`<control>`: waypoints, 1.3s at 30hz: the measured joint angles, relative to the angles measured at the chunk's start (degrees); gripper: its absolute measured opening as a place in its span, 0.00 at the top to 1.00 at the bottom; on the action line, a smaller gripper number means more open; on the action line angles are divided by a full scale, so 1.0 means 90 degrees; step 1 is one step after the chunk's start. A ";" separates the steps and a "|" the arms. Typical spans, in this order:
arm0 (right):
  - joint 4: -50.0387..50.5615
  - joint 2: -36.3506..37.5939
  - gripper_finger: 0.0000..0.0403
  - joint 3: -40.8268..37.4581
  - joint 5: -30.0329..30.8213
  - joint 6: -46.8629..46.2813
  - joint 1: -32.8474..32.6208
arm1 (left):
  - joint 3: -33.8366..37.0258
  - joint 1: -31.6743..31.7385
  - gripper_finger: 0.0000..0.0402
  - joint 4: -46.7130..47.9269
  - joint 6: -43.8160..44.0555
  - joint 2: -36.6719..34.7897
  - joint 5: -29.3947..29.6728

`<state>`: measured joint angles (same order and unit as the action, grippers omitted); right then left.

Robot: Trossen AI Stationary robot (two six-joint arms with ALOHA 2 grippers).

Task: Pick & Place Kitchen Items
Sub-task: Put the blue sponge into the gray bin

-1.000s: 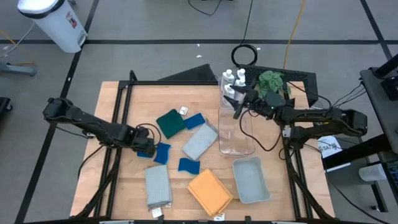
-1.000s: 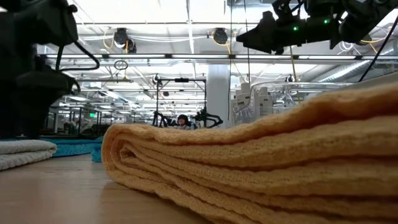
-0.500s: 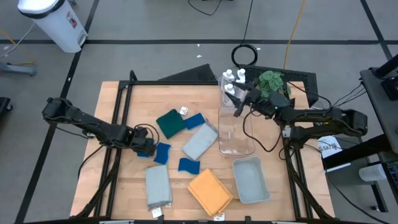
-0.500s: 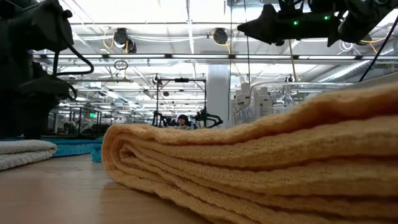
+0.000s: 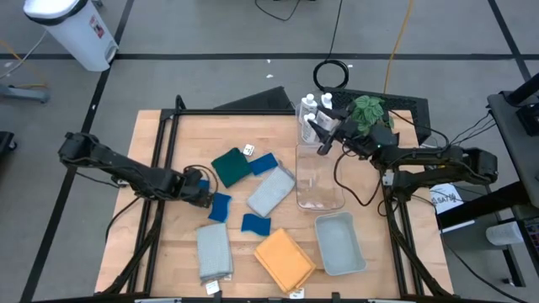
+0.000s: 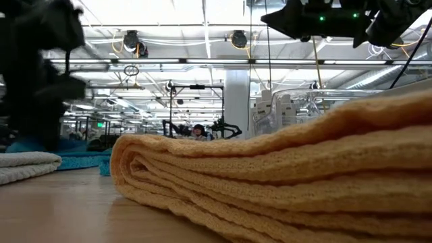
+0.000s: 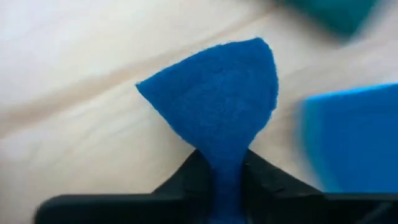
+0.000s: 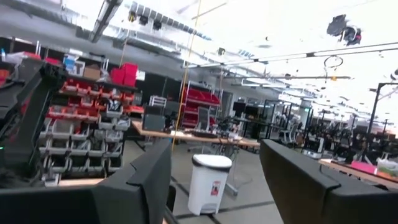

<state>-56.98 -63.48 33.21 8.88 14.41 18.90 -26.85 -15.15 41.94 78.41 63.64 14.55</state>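
left gripper: pinched onto a blue sponge, left-centre of table | right gripper: fingers apart, nothing held, over white bottles at the clear bin

4 blue sponges, 4 cloths, 4 white bottles are sitting here, plus 1 bin, 1 tray, 1 plant.

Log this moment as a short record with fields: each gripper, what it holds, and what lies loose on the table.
left gripper: shut on a blue sponge, left part of the table
right gripper: open, empty, raised over the far end of the clear bin
loose sponges: three, mid-table
cloths: teal cloth, two grey, orange cloth
white bottles: far edge, beside the plant
tray: empty
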 joint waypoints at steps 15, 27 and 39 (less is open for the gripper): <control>-0.0406 -0.0022 0.48 0.0000 -0.1109 -0.0001 0.0004 | -0.1744 0.0017 0.89 -0.3248 -0.4178 0.0122 0.1038; 0.0465 -0.0019 0.48 0.0034 -0.3050 -0.0018 -0.0033 | -0.1734 0.1095 0.90 -0.6536 -0.6097 0.1520 -0.1635; 0.4015 -0.0131 0.48 0.0806 -0.2504 0.0170 -0.1182 | -0.1734 0.2143 0.94 -0.8038 -0.6354 0.2467 -0.4730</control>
<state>-20.85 -64.66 40.47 -13.65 15.94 8.26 -42.46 4.14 -30.41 21.22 85.84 -28.02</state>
